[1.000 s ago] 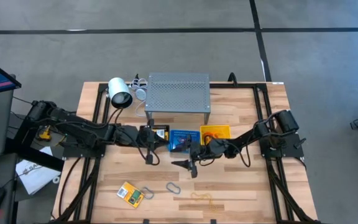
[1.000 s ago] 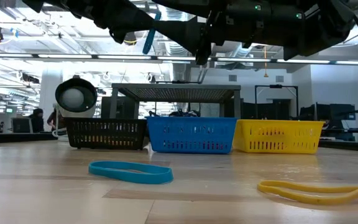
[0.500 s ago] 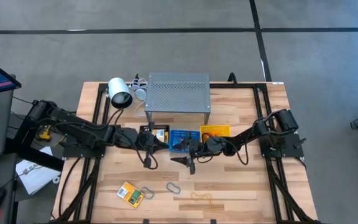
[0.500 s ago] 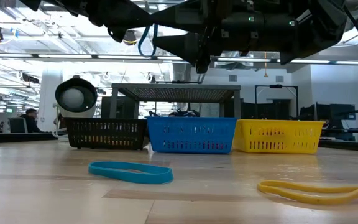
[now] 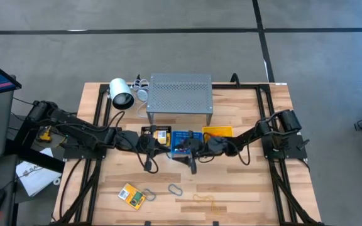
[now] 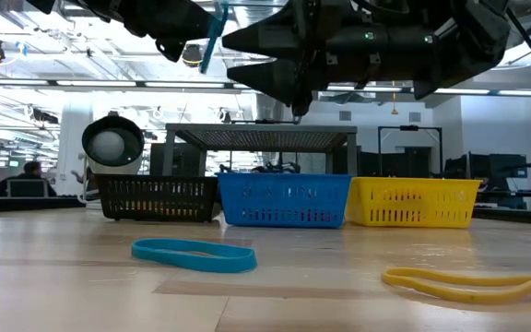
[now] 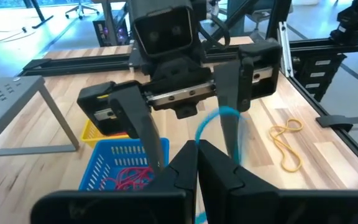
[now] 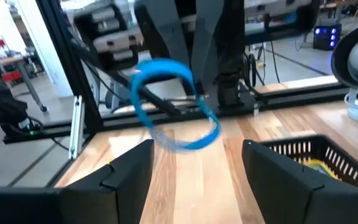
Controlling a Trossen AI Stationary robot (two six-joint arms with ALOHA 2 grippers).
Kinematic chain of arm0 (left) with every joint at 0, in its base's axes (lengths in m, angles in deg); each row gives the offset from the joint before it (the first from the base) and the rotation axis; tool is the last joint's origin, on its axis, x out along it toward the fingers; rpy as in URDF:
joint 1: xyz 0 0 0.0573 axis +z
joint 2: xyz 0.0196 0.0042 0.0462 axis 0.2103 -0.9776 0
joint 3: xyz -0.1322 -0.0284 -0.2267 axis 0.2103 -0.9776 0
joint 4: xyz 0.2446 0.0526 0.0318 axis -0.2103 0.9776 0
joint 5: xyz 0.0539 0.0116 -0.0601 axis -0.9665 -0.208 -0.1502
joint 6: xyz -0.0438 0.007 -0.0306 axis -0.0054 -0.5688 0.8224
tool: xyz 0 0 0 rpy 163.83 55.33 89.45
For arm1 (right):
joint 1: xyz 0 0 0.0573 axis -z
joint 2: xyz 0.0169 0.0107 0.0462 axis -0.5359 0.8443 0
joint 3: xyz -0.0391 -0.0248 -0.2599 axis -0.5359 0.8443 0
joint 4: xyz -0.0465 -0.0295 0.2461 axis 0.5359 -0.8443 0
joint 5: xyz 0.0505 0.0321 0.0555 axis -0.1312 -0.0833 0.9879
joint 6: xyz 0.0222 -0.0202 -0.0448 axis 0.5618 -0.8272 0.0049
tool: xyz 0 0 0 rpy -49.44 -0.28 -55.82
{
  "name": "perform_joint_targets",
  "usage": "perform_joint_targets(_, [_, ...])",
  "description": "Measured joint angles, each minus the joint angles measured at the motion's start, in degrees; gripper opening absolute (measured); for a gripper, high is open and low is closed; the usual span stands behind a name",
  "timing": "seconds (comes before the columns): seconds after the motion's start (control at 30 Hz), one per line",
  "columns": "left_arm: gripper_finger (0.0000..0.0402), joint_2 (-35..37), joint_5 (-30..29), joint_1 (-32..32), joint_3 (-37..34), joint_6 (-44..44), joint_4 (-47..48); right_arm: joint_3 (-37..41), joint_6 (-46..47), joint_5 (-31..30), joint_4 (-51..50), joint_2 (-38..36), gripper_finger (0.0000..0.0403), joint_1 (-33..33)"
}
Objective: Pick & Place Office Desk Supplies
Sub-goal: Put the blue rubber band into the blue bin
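A blue band loop (image 8: 174, 106) hangs in the air above the near side of the blue basket (image 5: 182, 139), and my left gripper (image 7: 197, 148) is shut on it. My right gripper (image 8: 197, 149) faces it from the table's right and is open. In the left wrist view its fingers (image 7: 138, 121) stand on either side of the band and touch nothing. A second blue band (image 6: 194, 254) and a yellow band (image 6: 468, 281) lie flat on the table. A yellow-green pack (image 5: 131, 195) and another blue band lie near the front edge. My left gripper pinches the blue band at one spot of the loop (image 7: 202, 138) between its two shut fingertips. The fingers come nearly level from the table's left. The band arches out past the fingertips as a slack open loop (image 8: 160, 67), clear of the table and baskets.
A black basket (image 6: 158, 197), the blue basket with red bands inside and a yellow basket (image 6: 413, 201) stand in a row before the grey perforated shelf (image 5: 180, 93). A white lamp-like cylinder (image 5: 120, 93) lies at the far left.
My right gripper has tipped up to level and gone a little toward the baskets. Its open fingers now stand just short of my left gripper's tip and the band. The band has swung a little in the left gripper's hold.
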Motion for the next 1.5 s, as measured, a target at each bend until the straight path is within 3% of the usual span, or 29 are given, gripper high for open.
perform_joint_targets(0.37, [0.0001,0.0,-5.2,0.1,0.0,-0.5,0.0,0.0,0.1,4.0,5.6,0.0,0.0240,-0.9])
perform_joint_targets(0.8, [0.0001,0.0,-5.6,0.1,0.0,-0.5,-0.9,-0.9,0.1,5.2,8.0,0.0,0.0230,-0.9])
perform_joint_targets(0.97, [0.0001,0.0,-5.6,0.1,0.0,-0.5,-1.0,-2.2,0.1,6.5,6.9,0.0,0.0186,-0.8])
perform_joint_targets(1.4, [0.0003,0.0,-5.5,0.1,0.0,-0.5,-1.3,-3.5,0.1,6.2,3.3,0.0,0.0015,-0.7])
perform_joint_targets(1.5, [0.0008,0.0,-5.4,0.1,0.0,-0.5,-2.9,-3.5,0.1,6.2,3.4,0.0,0.0008,-0.7])
